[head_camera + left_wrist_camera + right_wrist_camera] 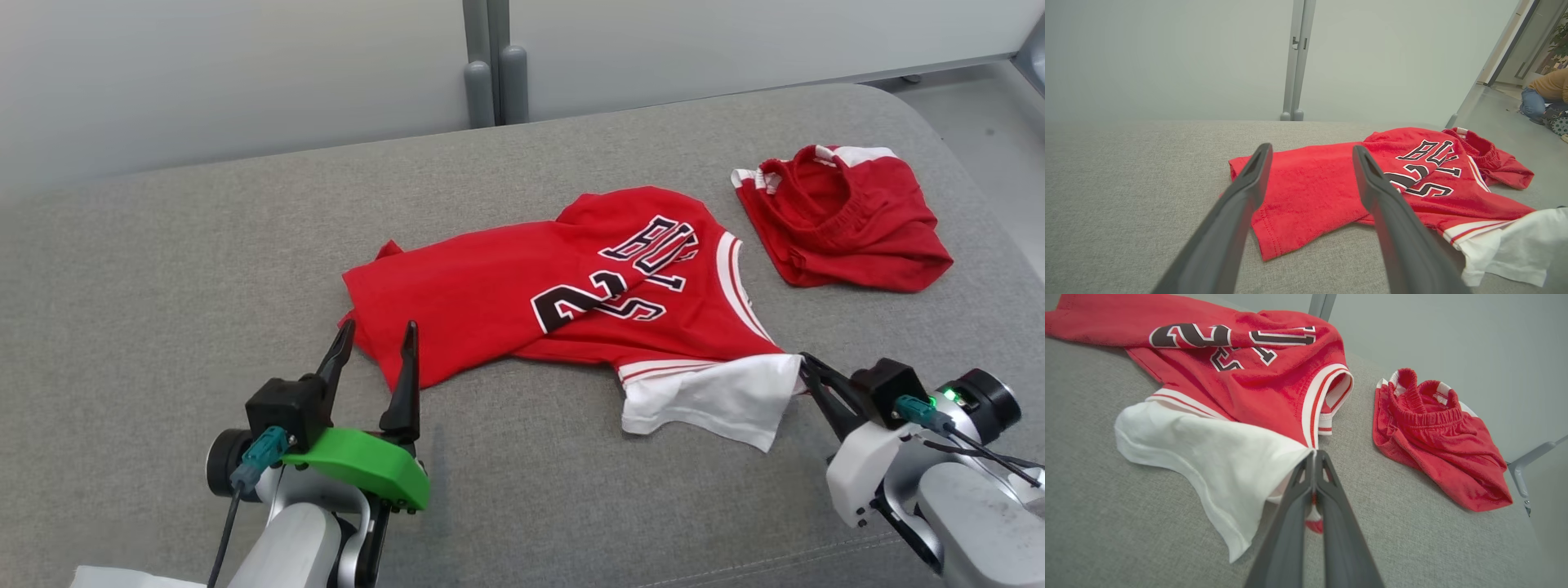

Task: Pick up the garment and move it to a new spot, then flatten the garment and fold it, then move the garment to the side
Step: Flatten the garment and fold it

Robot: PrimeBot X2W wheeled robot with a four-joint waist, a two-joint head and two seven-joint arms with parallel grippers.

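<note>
A grey fabric surface (163, 327) meets pale wall panels (204, 82) (split by a grey post (490, 82)).

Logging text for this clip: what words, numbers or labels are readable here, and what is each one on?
"BU": black, white-edged letters on the red jersey; the rest of the word is lost in a fold.
"2": first digit of the number below those letters; the second digit is creased and cannot be read for sure.
The red shorts: no text visible.
</note>
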